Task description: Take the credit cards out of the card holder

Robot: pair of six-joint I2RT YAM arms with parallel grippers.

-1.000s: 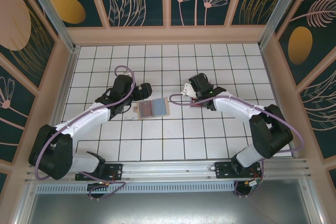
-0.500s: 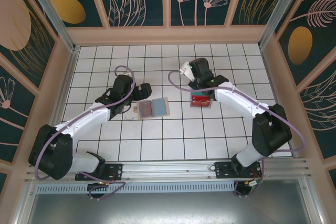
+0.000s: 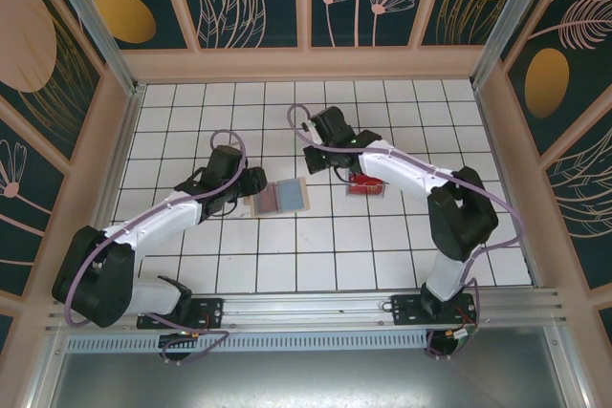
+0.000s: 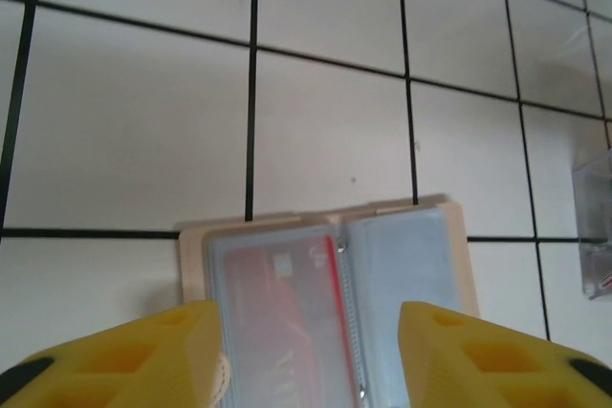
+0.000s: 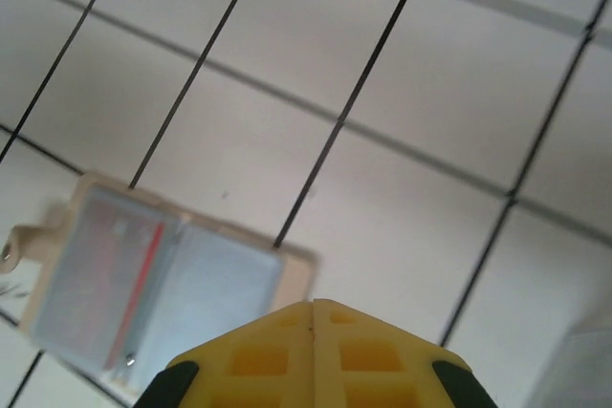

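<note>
As seen from overhead, shows one tan card holder (image 3: 280, 197) spread open and flat on the white-tiled table (image 3: 287, 265), roughly midway between the two arms. Puts the left gripper (image 3: 253, 182) at the holder's left edge and the right gripper (image 3: 318, 152) near its far right corner, apart from it. Counts also one clear plastic tray (image 3: 366, 184) with a red strip, lying to the right of the holder beside the right forearm.

Seen from the left wrist, finds the left gripper (image 4: 311, 332) parted, yellow fingers (image 4: 143, 351) standing over the two halves of the card holder (image 4: 402, 255) with a wide gap between. Cannot tell touching from hovering; grips nothing. Reveals one red card (image 4: 277, 303) behind the clear sleeve of the left half, and a blue-grey right half too hazy to call loaded or bare. Catches an edge of the tray (image 4: 593, 236) at far right.

Seen from the right wrist, finds the right gripper (image 5: 314, 305) closed tight, yellow tips pressed together, empty. Sets the card holder (image 5: 163, 303) low and left, blurred, well clear of the tips, red card (image 5: 142, 274) inside.

Judged from all this, looks barely begun: holder opened, no loose card seen on the tiles, none in either gripper, at least one left to pull free. Tallies two grippers, one holder, one tray, one card certain.
</note>
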